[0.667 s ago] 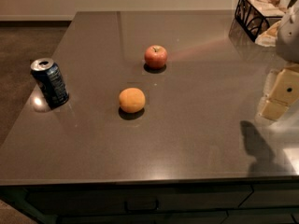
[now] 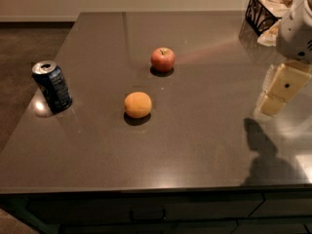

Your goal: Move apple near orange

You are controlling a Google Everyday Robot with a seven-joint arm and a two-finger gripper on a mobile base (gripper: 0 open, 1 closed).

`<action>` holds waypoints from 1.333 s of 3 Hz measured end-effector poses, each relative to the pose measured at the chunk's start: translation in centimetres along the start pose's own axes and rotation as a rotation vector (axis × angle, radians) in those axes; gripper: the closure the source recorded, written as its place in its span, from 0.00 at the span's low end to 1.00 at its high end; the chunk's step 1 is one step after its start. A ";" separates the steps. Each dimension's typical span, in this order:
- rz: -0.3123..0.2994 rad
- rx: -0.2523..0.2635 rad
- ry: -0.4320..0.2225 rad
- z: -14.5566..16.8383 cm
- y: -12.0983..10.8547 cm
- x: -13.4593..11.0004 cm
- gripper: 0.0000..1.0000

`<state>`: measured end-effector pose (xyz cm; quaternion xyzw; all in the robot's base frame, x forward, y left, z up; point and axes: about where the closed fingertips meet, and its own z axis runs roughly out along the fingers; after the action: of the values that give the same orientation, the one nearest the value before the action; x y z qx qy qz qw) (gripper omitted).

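Countertop (image 2: pixel 195 150) of dark polished stone filled the view, its left edge slanting away toward carpeted floor and its front edge running across the bottom above cabinet fronts. Close to that left edge stood a blue soda can (image 2: pixel 52 86), upright, with only a narrow margin of counter on its outer side. A wide stretch of counter separated it from the orange (image 2: pixel 138 104), which sat left of centre, well back from the front edge. The apple (image 2: pixel 163 59) rested farther back and slightly to the right, stem up, near the orange but apart from it, with a band of counter showing between them. To the right of both fruits the surface ran open toward the arm. At the far right corner sat a black wire basket (image 2: pixel 258 11). Below it, the gripper (image 2: pixel 278 94) hung over the right side of the counter, well apart from the apple, touching and holding nothing. Whether it was open or closed could not be told. Its shadow (image 2: pixel 265 155) lay on the counter just in front.
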<state>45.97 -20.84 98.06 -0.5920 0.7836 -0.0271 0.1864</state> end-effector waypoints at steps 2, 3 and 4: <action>0.122 0.033 -0.054 6.1 -7.2 -3.4 0.00; 0.198 0.040 -0.125 9.5 -10.7 -5.8 0.00; 0.223 0.021 -0.200 13.2 -12.7 -9.5 0.00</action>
<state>64.08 -13.40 91.65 -0.4989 0.8218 0.0448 0.2714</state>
